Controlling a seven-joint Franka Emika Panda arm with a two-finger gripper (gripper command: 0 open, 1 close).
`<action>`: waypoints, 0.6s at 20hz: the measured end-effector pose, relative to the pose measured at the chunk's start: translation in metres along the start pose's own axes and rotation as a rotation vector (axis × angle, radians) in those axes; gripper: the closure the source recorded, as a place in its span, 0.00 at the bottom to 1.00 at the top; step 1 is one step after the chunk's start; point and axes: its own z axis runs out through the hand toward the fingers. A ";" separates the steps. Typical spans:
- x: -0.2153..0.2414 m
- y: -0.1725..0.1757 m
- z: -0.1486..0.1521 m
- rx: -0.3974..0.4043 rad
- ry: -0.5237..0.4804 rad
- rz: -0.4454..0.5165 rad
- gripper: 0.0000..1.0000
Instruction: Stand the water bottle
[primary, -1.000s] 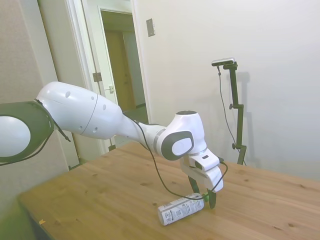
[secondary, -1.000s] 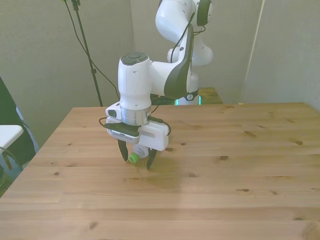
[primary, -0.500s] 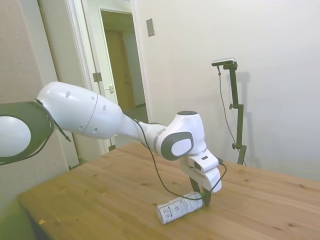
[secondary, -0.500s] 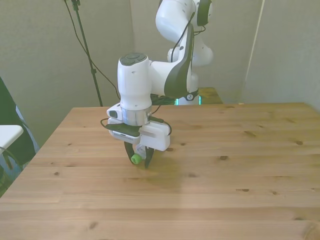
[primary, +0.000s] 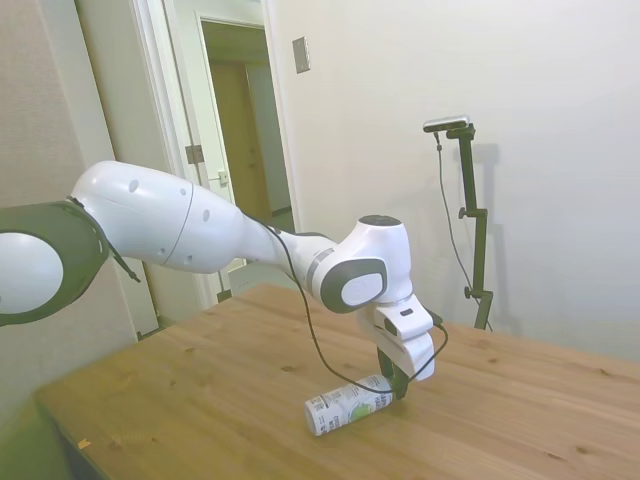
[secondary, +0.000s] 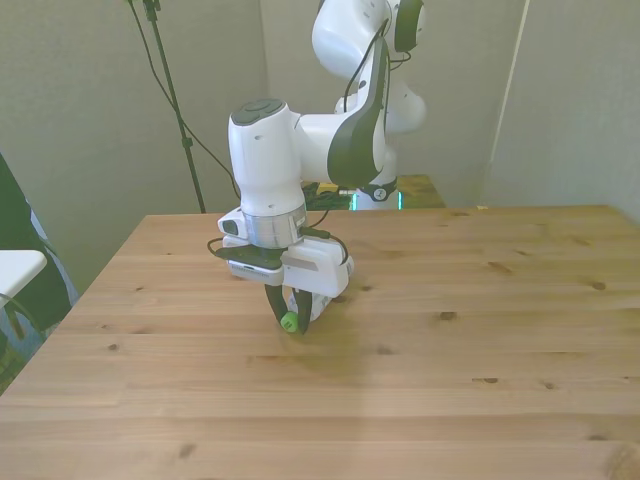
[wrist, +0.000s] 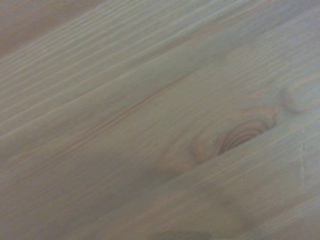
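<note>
Gripping slim plastic water bottle (primary: 345, 408) by neck, end effector (primary: 397, 383)

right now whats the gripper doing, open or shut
Gripper: shut on the water bottle at its green-capped end; the bottle is lying on its side on the table.

A wooden table (secondary: 480, 340) stands near a white door frame (primary: 165, 130).
</note>
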 end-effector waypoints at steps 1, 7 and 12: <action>-0.002 -0.002 -0.003 0.010 -0.005 0.006 1.00; -0.048 -0.020 -0.089 0.156 0.018 0.036 1.00; -0.099 -0.009 -0.149 0.293 0.177 0.104 1.00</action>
